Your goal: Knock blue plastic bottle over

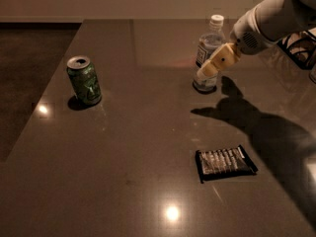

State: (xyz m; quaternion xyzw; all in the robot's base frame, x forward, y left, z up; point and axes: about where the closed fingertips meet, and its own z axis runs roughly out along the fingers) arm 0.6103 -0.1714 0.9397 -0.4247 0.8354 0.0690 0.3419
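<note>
The blue plastic bottle (pixel 208 43) stands upright on the dark table at the back centre-right, with a white cap and a white-blue label. My gripper (pixel 210 69) comes in from the upper right on a white arm. Its cream fingers overlap the bottle's lower front, at or against its label. The bottle's lower half is partly hidden behind the fingers.
A green soda can (pixel 84 80) stands upright at the left. A dark snack packet (pixel 225 163) lies flat near the front right. A black-and-white object (pixel 300 44) sits at the right edge. The table's left edge (pixel 47 88) drops to a dark floor.
</note>
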